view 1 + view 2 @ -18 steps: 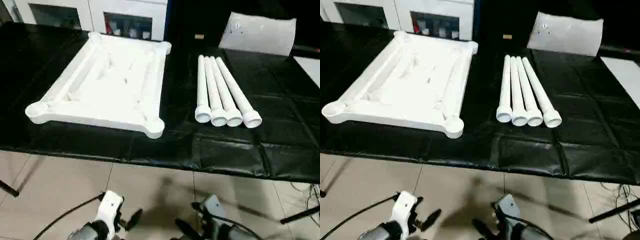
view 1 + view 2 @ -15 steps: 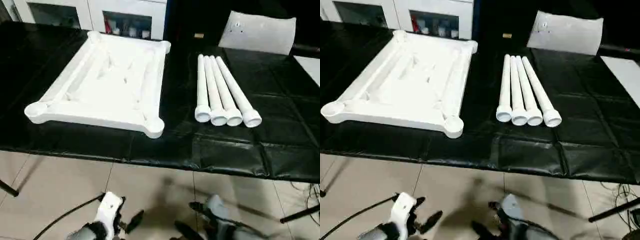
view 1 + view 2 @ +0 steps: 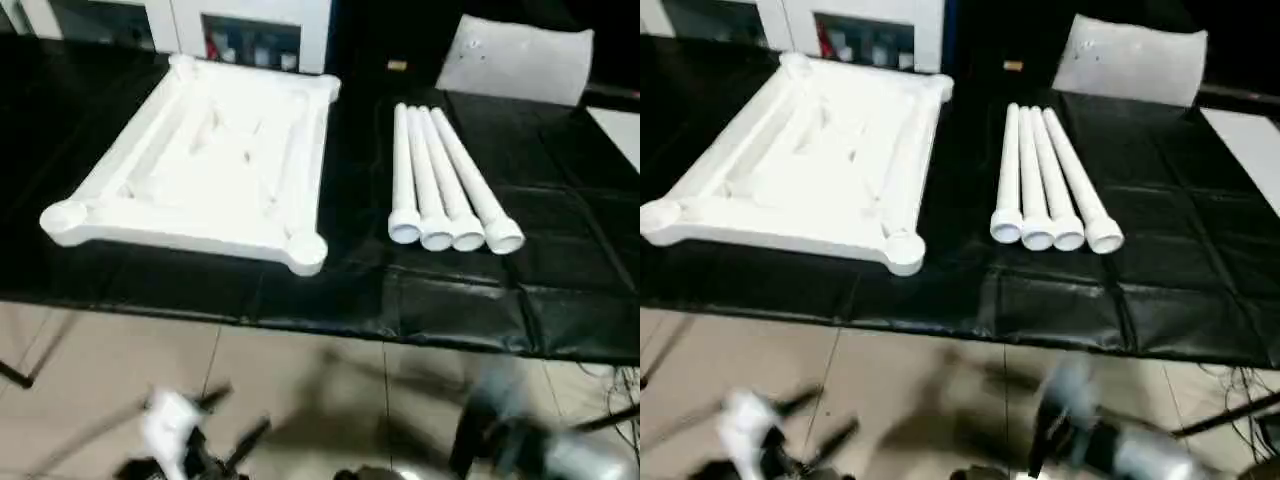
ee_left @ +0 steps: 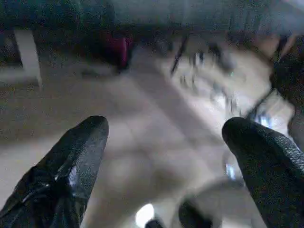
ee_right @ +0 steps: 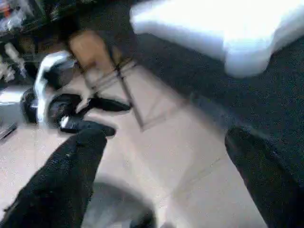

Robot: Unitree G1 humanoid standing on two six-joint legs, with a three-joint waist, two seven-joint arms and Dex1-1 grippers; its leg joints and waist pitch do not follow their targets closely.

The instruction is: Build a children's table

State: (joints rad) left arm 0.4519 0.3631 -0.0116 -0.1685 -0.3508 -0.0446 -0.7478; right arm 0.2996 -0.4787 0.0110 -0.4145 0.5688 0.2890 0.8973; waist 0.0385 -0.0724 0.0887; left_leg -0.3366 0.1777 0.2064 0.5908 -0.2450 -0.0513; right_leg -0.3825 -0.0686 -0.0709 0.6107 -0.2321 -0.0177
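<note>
- The black-covered workbench (image 3: 330,300) spans the head views; everything below is placed relative to it.
- The white table top (image 3: 205,165) lies upside down on the left part of the workbench, ribbed underside facing up, with a round corner socket (image 3: 306,250) near the workbench's front edge.
- The 4 legs (image 3: 440,180) lie side by side on the workbench, right of the table top and apart from it, their wide round ends toward the front edge and touching one another in a row.
- A whitish plastic bag (image 3: 515,62) lies at the far right of the workbench, beyond the legs.
- White cabinets (image 3: 240,30) stand behind the workbench's far edge.
- The left gripper (image 3: 195,445) hangs low over the tiled floor (image 3: 300,385), in front of the workbench's front edge and below its level, on the side of the table top; it is blurred in the head views.
- In the left wrist view its 2 black fingers (image 4: 71,166) stand wide apart with only floor between them, holding nothing.
- The right gripper (image 5: 166,175) is also in front of the workbench and below its edge, its arm a blur in the head views.
- In the right wrist view its 2 fingers (image 5: 71,180) are spread wide and empty, pointing up toward the workbench's front edge, where a corner of the table top shows; the left gripper appears across the floor.
</note>
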